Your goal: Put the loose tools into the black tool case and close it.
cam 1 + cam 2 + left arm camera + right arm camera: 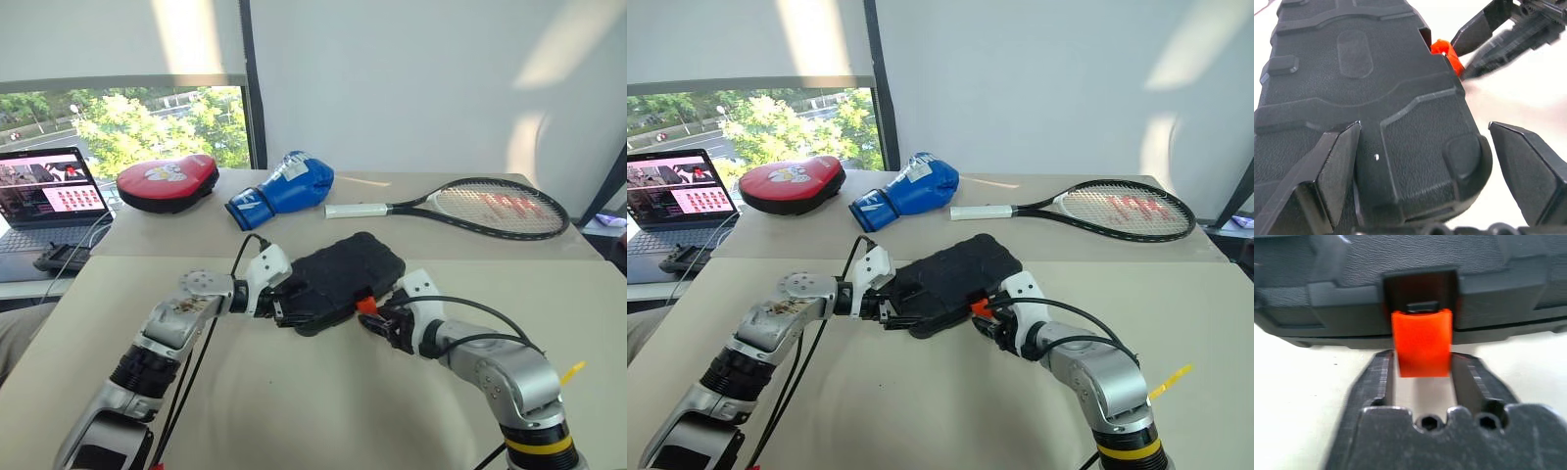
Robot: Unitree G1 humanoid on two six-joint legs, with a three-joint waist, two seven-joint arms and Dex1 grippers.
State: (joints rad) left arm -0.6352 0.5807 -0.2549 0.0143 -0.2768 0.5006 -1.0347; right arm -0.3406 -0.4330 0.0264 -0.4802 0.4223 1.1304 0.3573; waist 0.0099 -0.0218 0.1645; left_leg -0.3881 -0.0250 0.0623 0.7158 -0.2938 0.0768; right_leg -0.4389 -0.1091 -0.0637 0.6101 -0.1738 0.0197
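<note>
The black tool case (343,274) lies on the beige table with its lid down, so the loose tools are out of view. My left gripper (277,302) is open and straddles the case's near left corner: one finger (1332,166) rests over the lid and the other stands off past the case's end. From the right, my right gripper (1422,360) meets the case's front edge, its two fingers pressed against either side of the small orange latch (1422,342). The latch (366,305) sticks out from its notch in the case's rim.
On the far table lie a red punch pad (167,181), a blue boxing glove (284,188) and a tennis racket (470,208). An open laptop (49,196) stands at the far left. Bare tabletop lies in front of the case.
</note>
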